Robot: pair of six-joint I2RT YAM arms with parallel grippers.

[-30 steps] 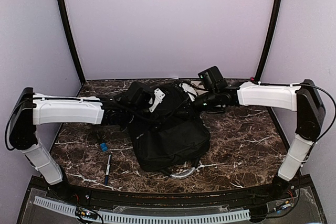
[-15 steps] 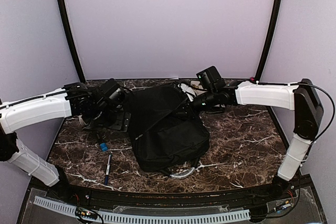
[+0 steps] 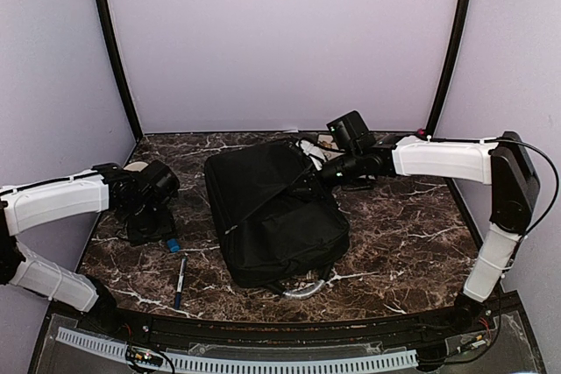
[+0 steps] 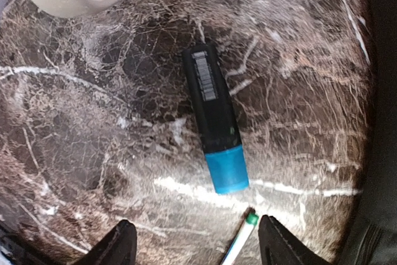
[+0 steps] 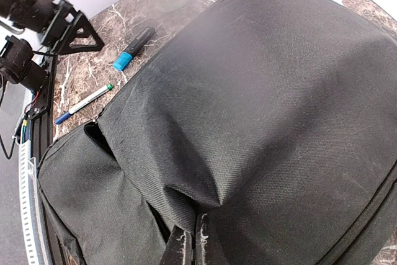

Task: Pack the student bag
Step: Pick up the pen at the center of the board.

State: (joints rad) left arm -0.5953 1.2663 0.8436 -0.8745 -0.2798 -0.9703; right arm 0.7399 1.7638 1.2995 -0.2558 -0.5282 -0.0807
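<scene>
The student bag (image 5: 260,103) is matte black woven cloth, counter (image 4: 80,128) is glossy veined marble, highlighter (image 4: 213,116) looks smooth plastic.

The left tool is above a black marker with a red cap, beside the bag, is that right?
Not quite: the cap is blue, not red, as the left wrist view shows. The rest holds: left tool above the black marker, beside the bag.

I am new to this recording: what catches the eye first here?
The big black student bag lies in the middle of the marble table, its flap pinched up by the right tool. At the left, the open left tool hovers over a black marker with a blue cap.
</scene>
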